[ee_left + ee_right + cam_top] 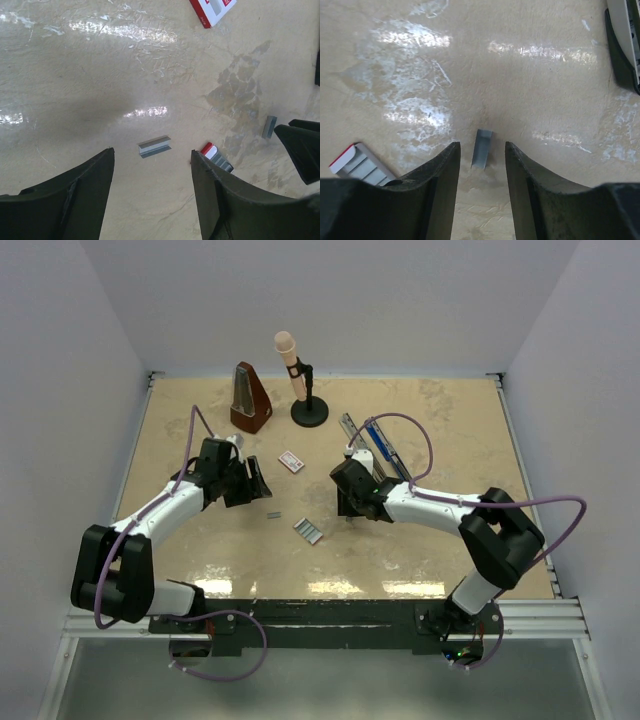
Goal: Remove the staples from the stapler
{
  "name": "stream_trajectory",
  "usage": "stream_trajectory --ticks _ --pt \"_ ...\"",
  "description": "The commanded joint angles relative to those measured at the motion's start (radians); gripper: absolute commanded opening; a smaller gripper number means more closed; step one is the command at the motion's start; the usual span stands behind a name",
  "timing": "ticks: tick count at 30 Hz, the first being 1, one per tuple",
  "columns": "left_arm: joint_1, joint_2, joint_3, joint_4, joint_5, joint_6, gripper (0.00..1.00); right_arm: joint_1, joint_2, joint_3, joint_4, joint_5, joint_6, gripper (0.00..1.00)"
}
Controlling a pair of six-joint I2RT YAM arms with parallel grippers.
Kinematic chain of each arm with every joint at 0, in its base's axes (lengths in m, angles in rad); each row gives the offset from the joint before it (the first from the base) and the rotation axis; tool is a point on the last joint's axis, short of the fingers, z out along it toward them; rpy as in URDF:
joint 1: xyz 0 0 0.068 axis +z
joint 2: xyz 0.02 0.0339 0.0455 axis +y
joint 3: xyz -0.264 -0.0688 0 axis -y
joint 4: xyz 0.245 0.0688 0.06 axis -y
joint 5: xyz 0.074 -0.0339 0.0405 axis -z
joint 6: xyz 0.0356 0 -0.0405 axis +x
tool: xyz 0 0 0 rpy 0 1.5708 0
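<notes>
**Top and wrist views of the tabletop (pixel 450 530).** The stapler (pixel 375 445) lies splayed open right of centre in the top view, with its silvery rail exposed. It is just beyond my right arm, and its dark edge also cuts into the upper right corner of the right wrist view.

The staples are out on the tabletop in three pieces:
- A short strip (pixel 155 146) lies at lower centre of the left wrist view. It sits on the tabletop beyond my left tool (pixel 152 151), whose fingers stand released above the tabletop without touching it.
- A second strip (pixel 482 148) lies at lower centre of the right wrist view. It is framed by my right tool (pixel 481 144), whose fingers are closer together yet also released, with bare tabletop on both sides of the strip.
- A ribbed block (pixel 308 530) with a red edge rests between the two tools, below centre in the top view.

A white box (pixel 291 461) with red print lies above centre. A metronome (pixel 250 398) and a microphone (pixel 297 370) stand near the far edge, at upper centre.
</notes>
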Motion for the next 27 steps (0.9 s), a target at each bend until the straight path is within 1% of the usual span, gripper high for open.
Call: stream_trajectory --ticks 1,7,9,19,24,27 --pt "-0.010 -0.034 -0.003 0.053 0.018 -0.025 0.66 -0.002 0.060 0.053 -0.045 0.060 0.081 0.44" --pt "-0.010 -0.130 -0.020 0.075 0.013 -0.019 0.66 -0.005 0.097 0.077 -0.051 0.066 0.096 0.40" --pt "-0.011 -0.149 -0.026 0.082 0.019 -0.016 0.66 -0.004 0.106 0.079 -0.049 0.066 0.095 0.38" --pt "-0.010 -0.247 -0.035 0.102 0.052 -0.007 0.66 -0.004 0.163 0.108 -0.060 0.070 0.096 0.32" --pt "-0.010 -0.289 -0.058 0.147 0.075 -0.001 0.66 -0.004 0.160 0.105 -0.049 0.063 0.078 0.24" --pt "-0.010 -0.290 -0.063 0.165 0.119 0.007 0.66 -0.004 0.154 0.102 -0.031 0.055 0.052 0.19"
